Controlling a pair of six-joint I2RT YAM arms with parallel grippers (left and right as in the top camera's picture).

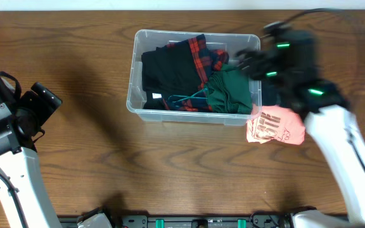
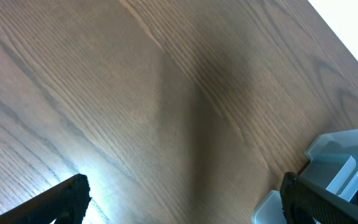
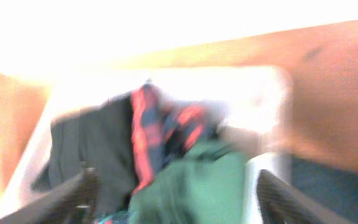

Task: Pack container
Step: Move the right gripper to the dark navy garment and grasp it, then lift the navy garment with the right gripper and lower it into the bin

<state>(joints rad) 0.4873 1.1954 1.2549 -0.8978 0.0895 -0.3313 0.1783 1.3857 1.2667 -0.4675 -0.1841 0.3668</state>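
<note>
The clear plastic container [image 1: 138,69] stands at the table's back middle. It holds a black garment [image 1: 170,66], a red-and-black plaid garment [image 1: 204,54] and a green garment [image 1: 230,92]. The container's corner shows in the left wrist view [image 2: 347,165]. My right gripper [image 1: 249,63] hovers over the container's right end, blurred, open and empty; in its wrist view its fingers [image 3: 179,196] straddle the green garment [image 3: 191,186]. My left gripper [image 1: 46,101] is open and empty at the far left, above bare table [image 2: 185,199]. A pink-orange garment [image 1: 274,125] lies on the table to the right of the container.
A dark blue garment [image 1: 270,96] lies right of the container, behind the pink one, partly under the right arm. The wooden table [image 1: 87,145] stretches between the left arm and the container.
</note>
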